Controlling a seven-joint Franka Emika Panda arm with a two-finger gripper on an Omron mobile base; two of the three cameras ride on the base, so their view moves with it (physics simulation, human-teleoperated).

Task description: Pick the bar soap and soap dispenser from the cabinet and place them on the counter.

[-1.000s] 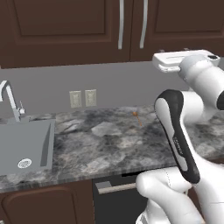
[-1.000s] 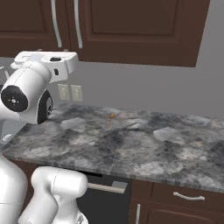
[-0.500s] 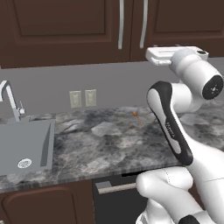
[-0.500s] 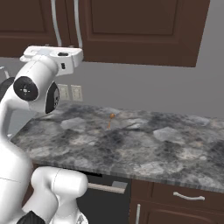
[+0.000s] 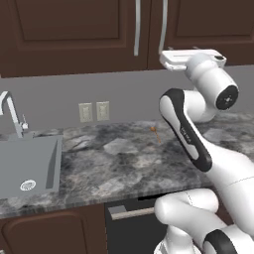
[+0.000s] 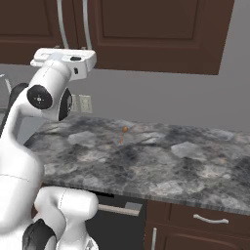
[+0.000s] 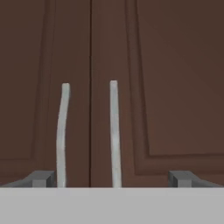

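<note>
So we've got the arm up high with the hand (image 7: 112, 179) pointed straight at the cabinet (image 5: 74, 34), and both doors are shut. That means the soap and the dispenser are somewhere behind those doors; we can't see either of them, so no telling which shelf spot they're on.

The hand is spread wide with nothing in it. In the hand view its two tips sit far apart at the bottom, and both bar handles fall in between them: the left handle (image 7: 62, 135) and the right handle (image 7: 114, 131), running upright on either side of the door seam.

What matters for us next: the handles stand vertical and lie dead ahead of the hand, a bit short of contact as far as we can judge. The right handle looks closer to centre. We'd guess the hand needs to slide over so only one handle sits between the tips before closing, otherwise it straddles both.

The tabletop (image 6: 161, 161) below has lots of bare room for setting things down later
</note>
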